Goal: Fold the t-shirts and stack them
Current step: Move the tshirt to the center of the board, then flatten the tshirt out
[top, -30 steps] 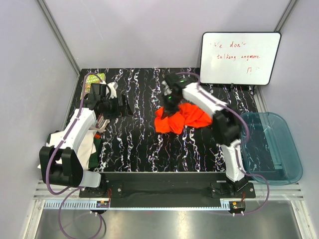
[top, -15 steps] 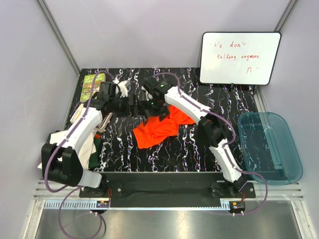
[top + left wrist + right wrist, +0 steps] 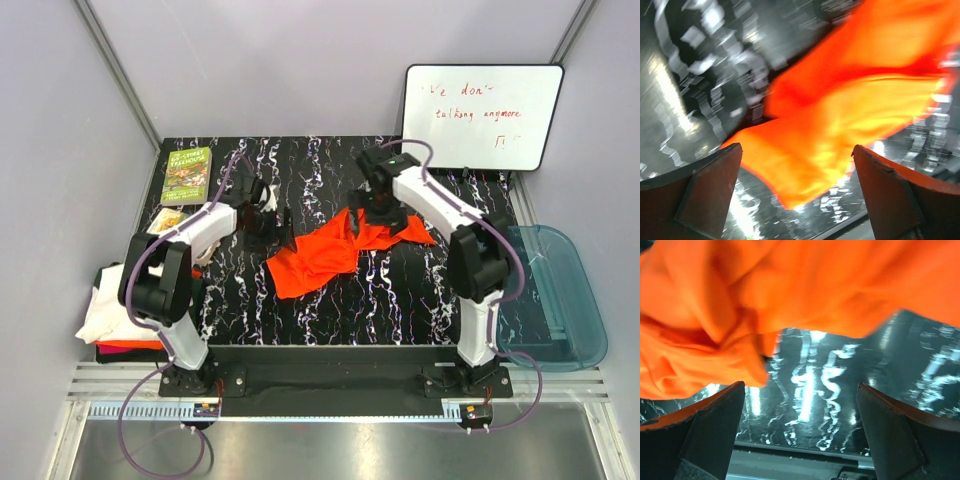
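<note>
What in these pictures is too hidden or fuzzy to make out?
- Top view: the left arm covers part of the shirt pile; its count is unclear.
- Left wrist view: blur smears the orange t-shirt.
- Top view: the green book has a title too small to read.

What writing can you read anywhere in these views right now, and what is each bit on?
"We don't" / "talking anymore": handwritten in red marker on the white rectangular whiteboard at the back right; the first word is faint.
A small red mark like a music note sits under those words on the same board.
Small green book at the back left: cover print is too small to read.
No other text is visible.
</note>
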{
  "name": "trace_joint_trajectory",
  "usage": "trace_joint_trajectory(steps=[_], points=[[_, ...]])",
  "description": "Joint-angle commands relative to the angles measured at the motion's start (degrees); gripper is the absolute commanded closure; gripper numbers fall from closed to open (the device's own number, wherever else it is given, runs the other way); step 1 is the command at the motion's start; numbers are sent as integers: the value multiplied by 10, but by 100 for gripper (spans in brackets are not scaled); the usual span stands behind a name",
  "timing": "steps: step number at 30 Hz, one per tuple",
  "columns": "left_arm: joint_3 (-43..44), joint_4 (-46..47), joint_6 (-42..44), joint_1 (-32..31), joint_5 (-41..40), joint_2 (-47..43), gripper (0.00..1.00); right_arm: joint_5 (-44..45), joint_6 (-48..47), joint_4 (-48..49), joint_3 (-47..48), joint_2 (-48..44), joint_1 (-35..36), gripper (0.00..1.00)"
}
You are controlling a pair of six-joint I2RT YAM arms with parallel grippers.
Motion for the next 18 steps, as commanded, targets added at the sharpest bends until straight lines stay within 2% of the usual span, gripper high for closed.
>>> trace_joint_trajectory(steps=[1, 3, 4, 5, 10, 13, 14, 15, 18], points=[[5, -29, 10, 2, -58, 14, 8, 30, 7, 28, -37, -82, -30, 1], [9, -27, 11, 2, -55, 26, 12, 35, 6, 30, -52, -87, -38, 1], [12, -25, 13, 2, -51, 42, 21, 38, 4, 30, -55, -91, -38, 1], [17, -20, 15, 2, -40, 49, 25, 39, 4, 33, -63, -93, -38, 1], [32, 1, 24, 2, -13, 92, 42, 55, 13, 34, -81, -81, -45, 1], [45, 3, 29, 2, 1, 106, 69, 71, 21, 35, -97, -65, -51, 1], [49, 2, 30, 2, 4, 106, 93, 76, 23, 37, -105, -60, -52, 1], [50, 1, 29, 2, 3, 105, 100, 85, 27, 38, -109, -51, -53, 1], [47, 0, 30, 2, -5, 65, 100, 93, 34, 45, -114, -34, -60, 1]])
